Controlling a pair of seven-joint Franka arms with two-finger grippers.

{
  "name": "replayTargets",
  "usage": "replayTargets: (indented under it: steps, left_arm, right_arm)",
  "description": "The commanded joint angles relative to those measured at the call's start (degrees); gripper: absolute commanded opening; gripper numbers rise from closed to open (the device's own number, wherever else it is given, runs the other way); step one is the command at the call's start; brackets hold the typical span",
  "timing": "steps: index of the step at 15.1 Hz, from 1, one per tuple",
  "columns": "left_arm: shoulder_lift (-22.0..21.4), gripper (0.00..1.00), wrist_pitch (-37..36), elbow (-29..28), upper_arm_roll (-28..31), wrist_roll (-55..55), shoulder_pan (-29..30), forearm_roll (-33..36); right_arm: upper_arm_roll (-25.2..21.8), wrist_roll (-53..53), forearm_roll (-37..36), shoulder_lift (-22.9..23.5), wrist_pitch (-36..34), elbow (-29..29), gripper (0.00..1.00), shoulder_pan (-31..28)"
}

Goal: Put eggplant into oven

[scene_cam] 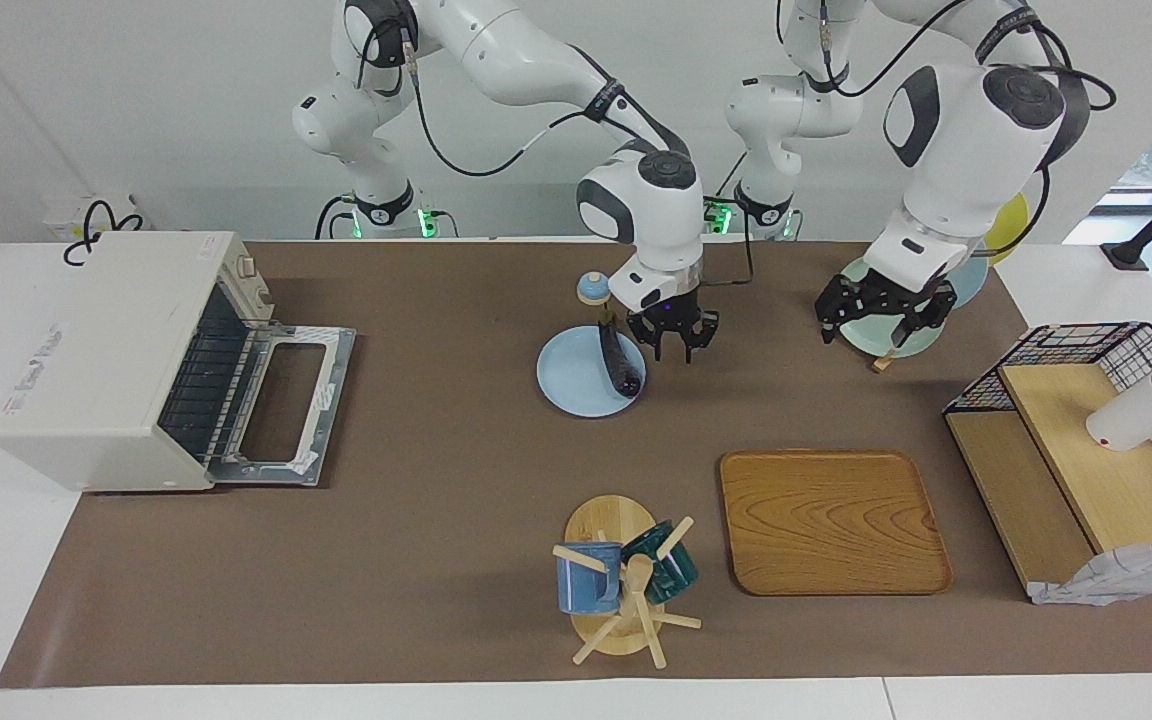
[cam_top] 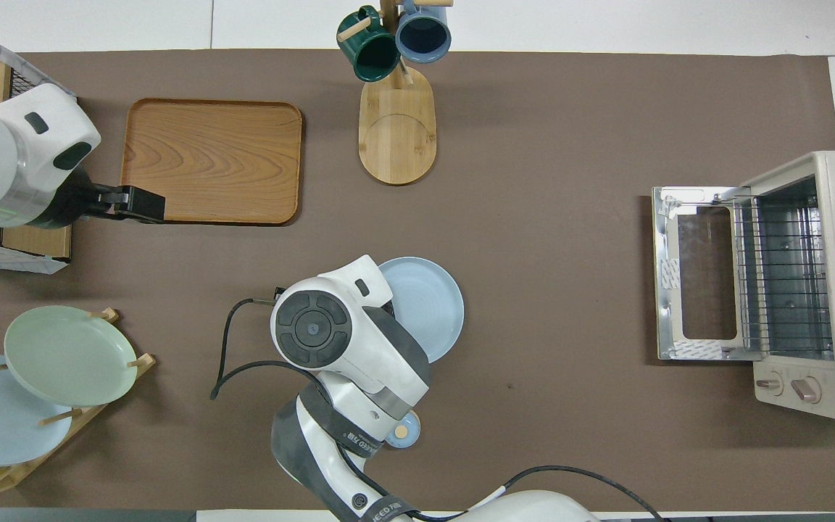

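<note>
The dark, glossy eggplant [scene_cam: 621, 365] lies on a light blue plate [scene_cam: 571, 385] mid-table, at the plate's edge toward the left arm's end. My right gripper [scene_cam: 674, 352] has reached across and hangs just beside the eggplant, open, not touching it. In the overhead view the right wrist hides the eggplant and covers part of the plate [cam_top: 428, 304]. The off-white oven [scene_cam: 106, 360] stands at the right arm's end, its door [scene_cam: 286, 400] folded down and the rack [cam_top: 780, 283] bare. My left gripper [scene_cam: 876, 325] hangs open and empty near the plate rack.
A rack of plates [scene_cam: 891, 300] stands at the left arm's end. A wooden tray [scene_cam: 836, 520] and a mug tree [scene_cam: 626, 590] lie farther from the robots. A small blue lidded jar [scene_cam: 591, 288] sits close to the plate. A wire basket with wooden boxes [scene_cam: 1066, 450] is at the table's end.
</note>
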Motion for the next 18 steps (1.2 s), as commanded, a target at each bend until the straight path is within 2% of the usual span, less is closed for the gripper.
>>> replayTargets:
  steps: [1,4,8,10,13,15,16,17,18]
  left_arm:
    - [-3.96,1.0,-5.11,-0.42,-0.43,0.57,0.45,1.97]
    - [-6.07,1.0,-8.55,-1.65,-0.52,-0.04,0.62,1.97]
    - [-5.47,1.0,-8.47,-1.04,-0.43,0.31,2.29,1.01]
    - [-4.5,1.0,-9.08,0.97,-0.16,0.22,2.82,-0.4]
    - [-0.55,1.0,-11.89,8.52,-0.43,-0.04,3.96,-1.72]
    - [-0.1,1.0,-13.12,9.77,-0.51,-0.04,3.96,-1.64]
    - [-0.01,1.0,-13.13,9.69,-0.52,-0.04,3.96,-1.64]
    - [-0.1,1.0,-13.21,9.34,-0.52,-0.13,3.88,-1.55]
    - [-0.54,1.0,-13.48,8.81,-0.6,-0.13,3.88,-1.55]
  right_arm:
    - [-0.41,-2.65,-1.04,-1.75,2.29,-4.1,0.49,0.52]
    - [-0.41,-5.28,-7.01,-2.45,0.88,-5.5,0.49,0.7]
    - [-0.41,-8.72,-7.37,-3.6,2.2,-9.11,0.49,0.7]
    - [-0.41,-9.07,-7.37,-3.6,2.72,-9.37,0.49,0.44]
    - [-0.23,-9.07,-7.37,-3.95,4.56,-11.57,0.46,0.52]
    - [-0.23,-8.72,-7.19,-4.3,7.19,-13.32,0.44,0.52]
    - [-0.23,-8.81,-7.19,-4.39,7.64,-13.59,0.39,0.61]
    - [-0.23,-8.9,-7.19,-4.39,7.56,-13.6,0.26,0.61]
    - [-0.23,-8.98,-7.19,-4.39,7.3,-13.51,0.05,0.7]
